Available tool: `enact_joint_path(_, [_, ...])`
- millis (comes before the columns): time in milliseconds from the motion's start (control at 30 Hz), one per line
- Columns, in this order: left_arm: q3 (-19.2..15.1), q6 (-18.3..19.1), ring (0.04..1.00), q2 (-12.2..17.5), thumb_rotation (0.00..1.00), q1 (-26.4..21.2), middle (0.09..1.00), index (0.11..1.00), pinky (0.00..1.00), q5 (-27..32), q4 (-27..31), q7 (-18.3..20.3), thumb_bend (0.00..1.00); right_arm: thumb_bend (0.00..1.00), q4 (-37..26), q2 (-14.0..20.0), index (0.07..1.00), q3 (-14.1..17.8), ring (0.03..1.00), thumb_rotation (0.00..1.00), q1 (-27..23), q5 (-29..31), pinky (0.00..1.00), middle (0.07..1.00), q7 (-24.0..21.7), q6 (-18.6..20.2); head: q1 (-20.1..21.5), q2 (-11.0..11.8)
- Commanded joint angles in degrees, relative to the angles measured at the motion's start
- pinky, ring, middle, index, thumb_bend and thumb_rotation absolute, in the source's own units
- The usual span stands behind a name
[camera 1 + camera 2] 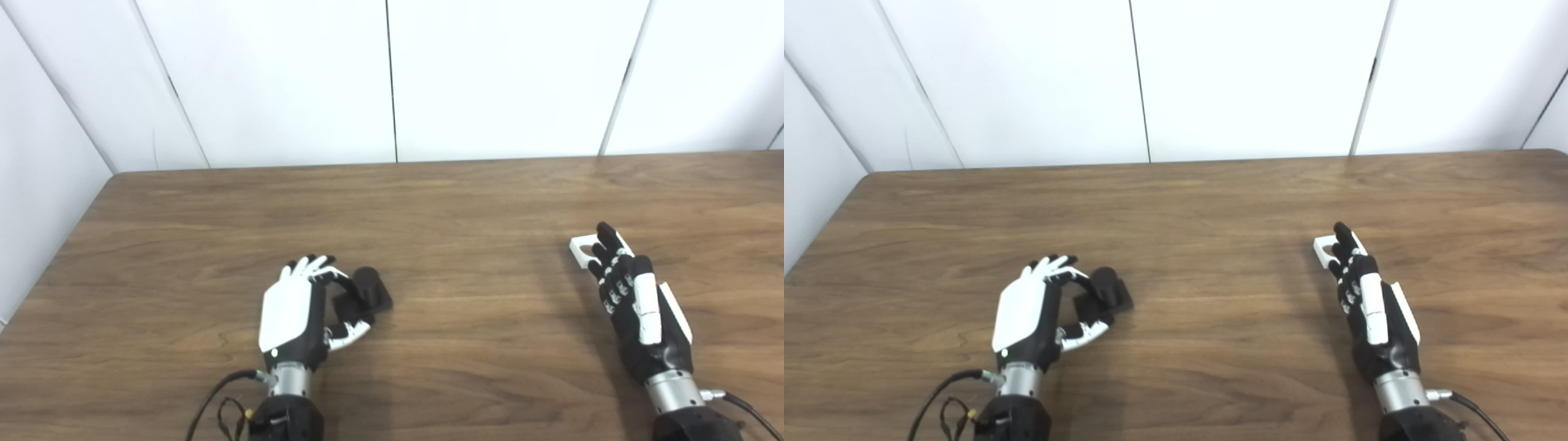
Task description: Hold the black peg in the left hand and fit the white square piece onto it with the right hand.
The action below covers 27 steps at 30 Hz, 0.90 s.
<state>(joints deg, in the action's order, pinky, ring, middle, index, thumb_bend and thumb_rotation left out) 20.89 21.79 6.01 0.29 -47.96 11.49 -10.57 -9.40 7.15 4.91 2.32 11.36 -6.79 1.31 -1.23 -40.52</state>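
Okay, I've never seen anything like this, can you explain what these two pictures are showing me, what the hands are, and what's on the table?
Both pictures show the same moment, taken by two cameras side by side on a humanoid robot's head, looking down at a wooden table. The arms come in from the bottom edge.

The left hand has its fingers curled around a black peg that sits on the table; whether the grip is already firm is hard to tell.

The right hand reaches over a white square piece with a round hole, lying flat on the table. Its fingers look spread above the piece, not closed on it.
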Motion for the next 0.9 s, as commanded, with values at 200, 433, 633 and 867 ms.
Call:
enact_joint_path(200, [4.83,-1.01,0.934,-2.78,0.08,4.57,0.857,0.491,0.97,-3.37,1.81,2.66,0.52,0.65,0.30,-0.77,0.950,-0.45,1.000,0.99,0.30,-0.45,1.00,0.997,0.01,-0.81,0.03,0.11])
enact_joint_path(433, [7.97,-4.11,0.930,-3.71,0.07,6.35,0.862,0.491,0.97,-4.05,0.51,1.31,0.52,0.66,0.21,-0.84,0.950,-0.50,1.000,0.98,0.49,-0.55,1.00,0.995,-0.08,-0.97,0.29,0.18])
enact_joint_path(633, [10.07,-5.97,0.952,-3.99,0.08,7.26,0.881,0.492,1.00,-3.72,0.32,1.51,0.51,0.64,0.24,-0.79,0.958,-0.59,1.000,0.99,0.71,-0.33,1.00,1.000,-0.35,-1.12,0.32,0.05])
enact_joint_path(867, [10.40,-7.48,0.942,-3.95,0.08,7.10,0.875,0.492,0.98,-4.35,-0.55,1.14,0.52,0.66,0.45,-0.60,0.962,-0.74,1.000,0.98,0.93,-0.10,1.00,1.000,-0.62,-1.09,0.36,0.10])
